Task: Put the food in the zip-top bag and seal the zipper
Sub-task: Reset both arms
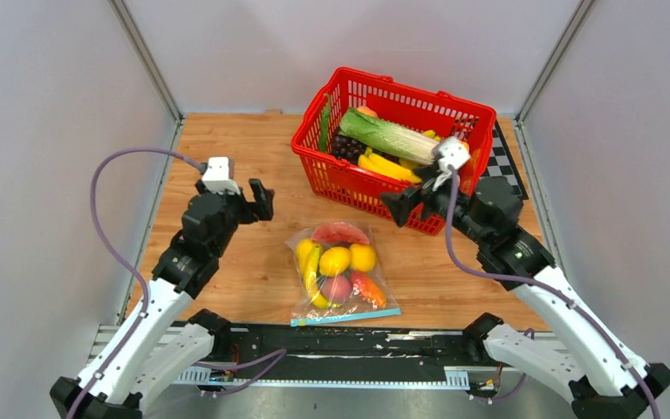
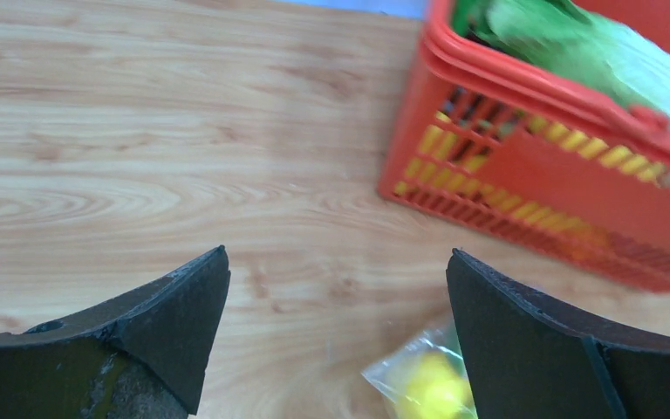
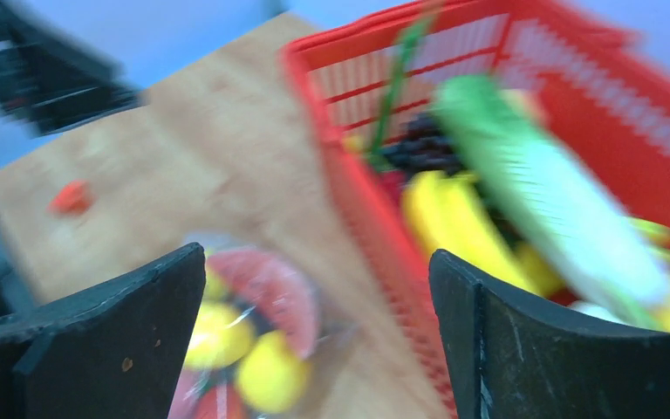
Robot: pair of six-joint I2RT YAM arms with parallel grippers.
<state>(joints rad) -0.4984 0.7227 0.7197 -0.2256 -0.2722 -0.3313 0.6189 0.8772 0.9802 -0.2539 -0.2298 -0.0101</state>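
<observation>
The zip-top bag [image 1: 342, 278] lies flat at the middle of the desk's [image 1: 227, 140] near edge, with the food [image 1: 336, 260] inside it and the zipper [image 1: 346, 317] running along that edge. The left gripper [image 1: 260, 201] hovers released over the wide bare wood at the bag's left. The right gripper [image 1: 399, 208], also released and empty, hangs between the bag and the red basket [image 1: 340, 175], which stands at the far right corner.

We see matt, scuffed black pads [image 2: 174, 323] on the left end effector [image 2: 338, 257], a smooth wood-grain surface [image 2: 140, 175] beneath it, and ahead a glossy red plastic basket [image 2: 576, 183] and a crinkly clear zip-top bag [image 2: 388, 371].
</observation>
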